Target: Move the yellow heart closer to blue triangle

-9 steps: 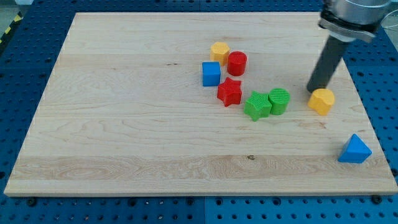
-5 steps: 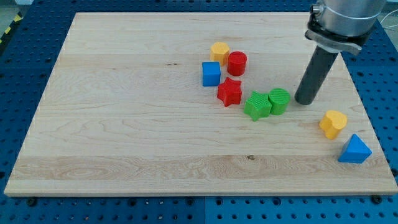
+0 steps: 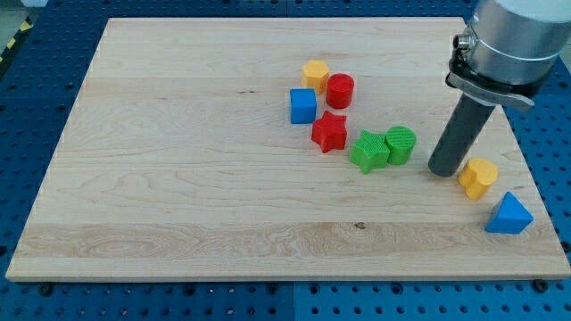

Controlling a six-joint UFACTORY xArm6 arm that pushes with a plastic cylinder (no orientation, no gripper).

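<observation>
The yellow heart (image 3: 478,177) lies near the board's right edge, just up and left of the blue triangle (image 3: 508,214), a small gap between them. My tip (image 3: 442,170) rests on the board just left of the yellow heart, close to it, and right of the green blocks.
A green star (image 3: 368,151) and green cylinder (image 3: 401,144) sit together left of my tip. Further left are a red star (image 3: 329,132), blue cube (image 3: 303,106), red cylinder (image 3: 339,91) and yellow hexagon (image 3: 315,74). The wooden board (image 3: 178,178) ends just right of the triangle.
The yellow heart slid down and right toward the blue triangle. My tip moved left, then down and right to sit beside the heart.
</observation>
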